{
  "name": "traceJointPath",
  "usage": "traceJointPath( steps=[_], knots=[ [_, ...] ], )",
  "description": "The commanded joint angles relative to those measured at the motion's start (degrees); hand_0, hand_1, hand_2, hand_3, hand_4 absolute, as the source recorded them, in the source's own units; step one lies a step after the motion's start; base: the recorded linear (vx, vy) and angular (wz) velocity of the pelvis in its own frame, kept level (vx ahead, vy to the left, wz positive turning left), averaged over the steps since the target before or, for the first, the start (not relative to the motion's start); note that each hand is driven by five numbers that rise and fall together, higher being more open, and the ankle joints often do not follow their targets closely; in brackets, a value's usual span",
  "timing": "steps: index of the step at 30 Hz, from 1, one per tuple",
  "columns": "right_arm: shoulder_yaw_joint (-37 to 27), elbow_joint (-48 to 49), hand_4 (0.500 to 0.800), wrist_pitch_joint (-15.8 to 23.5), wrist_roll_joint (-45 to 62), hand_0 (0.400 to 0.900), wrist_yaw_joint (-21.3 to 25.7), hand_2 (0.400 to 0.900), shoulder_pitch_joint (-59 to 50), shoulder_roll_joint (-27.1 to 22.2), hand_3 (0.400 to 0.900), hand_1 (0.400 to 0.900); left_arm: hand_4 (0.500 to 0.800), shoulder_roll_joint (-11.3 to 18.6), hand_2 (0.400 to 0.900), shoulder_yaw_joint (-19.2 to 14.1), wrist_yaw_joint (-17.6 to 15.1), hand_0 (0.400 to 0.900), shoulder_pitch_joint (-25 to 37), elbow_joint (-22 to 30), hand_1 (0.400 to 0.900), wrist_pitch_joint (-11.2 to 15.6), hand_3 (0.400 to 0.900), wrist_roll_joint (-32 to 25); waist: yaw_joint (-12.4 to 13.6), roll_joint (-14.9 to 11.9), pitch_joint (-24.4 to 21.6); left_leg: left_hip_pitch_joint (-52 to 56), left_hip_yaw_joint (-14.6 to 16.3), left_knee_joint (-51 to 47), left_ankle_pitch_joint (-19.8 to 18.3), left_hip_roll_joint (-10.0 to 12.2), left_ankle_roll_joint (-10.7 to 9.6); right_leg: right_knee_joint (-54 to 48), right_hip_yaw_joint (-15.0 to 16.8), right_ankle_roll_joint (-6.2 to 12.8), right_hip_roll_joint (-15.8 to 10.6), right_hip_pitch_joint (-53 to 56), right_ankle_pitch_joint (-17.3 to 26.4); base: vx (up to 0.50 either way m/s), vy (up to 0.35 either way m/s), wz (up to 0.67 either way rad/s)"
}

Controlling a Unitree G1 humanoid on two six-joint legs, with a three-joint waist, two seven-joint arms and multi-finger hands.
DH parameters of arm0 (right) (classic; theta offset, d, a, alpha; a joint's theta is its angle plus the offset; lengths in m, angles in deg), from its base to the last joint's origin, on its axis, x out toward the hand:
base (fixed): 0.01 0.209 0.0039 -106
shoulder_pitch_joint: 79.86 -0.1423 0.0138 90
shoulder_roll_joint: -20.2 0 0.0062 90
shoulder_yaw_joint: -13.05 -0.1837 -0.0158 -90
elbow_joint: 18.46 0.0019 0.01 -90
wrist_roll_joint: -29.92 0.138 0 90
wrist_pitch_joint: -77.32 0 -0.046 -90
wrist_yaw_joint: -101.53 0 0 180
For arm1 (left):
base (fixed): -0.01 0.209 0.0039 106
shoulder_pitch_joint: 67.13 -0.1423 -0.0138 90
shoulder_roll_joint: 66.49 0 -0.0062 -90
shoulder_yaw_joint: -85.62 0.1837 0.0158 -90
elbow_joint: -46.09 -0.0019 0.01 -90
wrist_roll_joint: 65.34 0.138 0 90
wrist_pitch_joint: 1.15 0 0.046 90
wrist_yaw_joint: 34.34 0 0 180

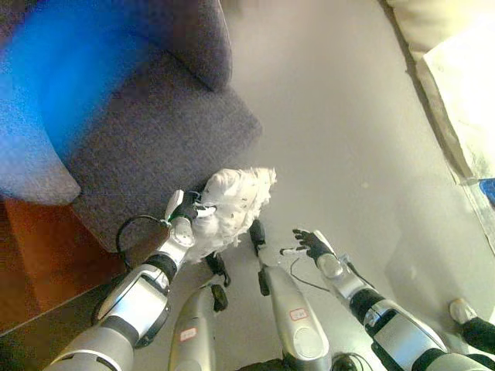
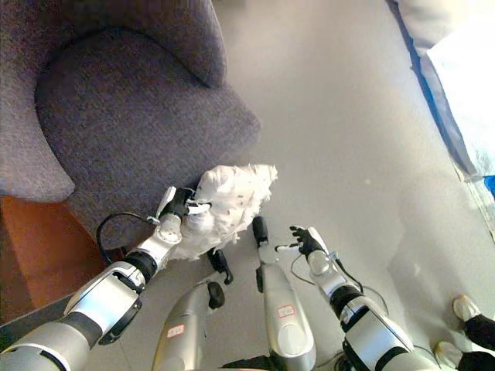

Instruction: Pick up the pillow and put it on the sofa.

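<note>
White fluffy feathered pillow (image 2: 224,205) at front edge of dark grey fabric sofa (image 2: 131,116), low against seat front, above pale grey floor (image 2: 340,116). Long axis runs diagonally, upper end pointing toward upper right, lower end in view below left hand (image 2: 179,205). Left hand's fingers curled into pillow's left side, pinching fluff. Right hand (image 2: 308,241) well apart to right, holding nothing, fingers spread loosely. Person's shoe (image 1: 462,311) at lower right corner, partly cut off.
</note>
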Motion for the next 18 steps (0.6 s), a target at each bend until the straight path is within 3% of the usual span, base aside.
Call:
traceJointPath(
  steps=[1, 10, 18],
  knots=[
    [-2.5, -0.6, 0.800, 2.0, -2.6, 0.900, -1.0, 0.900, 3.0, -2.9, 0.900, 0.900, 0.500, 1.7, 0.400, -0.9, 0.0, 0.400, -0.1, 8.6, 0.400, 2.9, 0.400, 0.7, 2.8, 3.5, -2.8, 1.7, -5.4, -1.7, 2.7, 4.5, -6.9, 6.4, -2.4, 5.45, -3.5, 2.4, -9.3, 0.13, 0.020, 0.15],
    [-7.4, -4.3, 0.800, 3.5, -3.9, 0.900, -3.4, 0.900, 13.7, -3.6, 0.900, 0.900, 0.500, 2.2, 0.400, -0.2, 3.2, 0.400, -8.7, 16.2, 0.400, 1.8, 0.400, 3.1, 4.7, 4.7, -11.0, 11.2, -6.4, -7.1, 2.1, 3.1, -5.9, 2.4, -4.4, 5.74, -3.2, 13.5, -11.1, 0.14, 0.021, 0.15],
    [-8.1, -5.6, 0.800, 3.2, -5.1, 0.900, -5.4, 0.900, 17.6, -3.0, 0.900, 0.900, 0.500, 4.1, 0.400, 0.1, 6.2, 0.400, -11.6, 20.2, 0.400, 0.4, 0.400, 4.4, 5.7, 5.7, -16.8, 15.9, -6.9, -9.4, 1.6, 2.8, -5.5, 0.9, -5.3, 5.74, -2.9, 18.5, -12.3, 0.10, 0.029, 0.08]
  ],
)
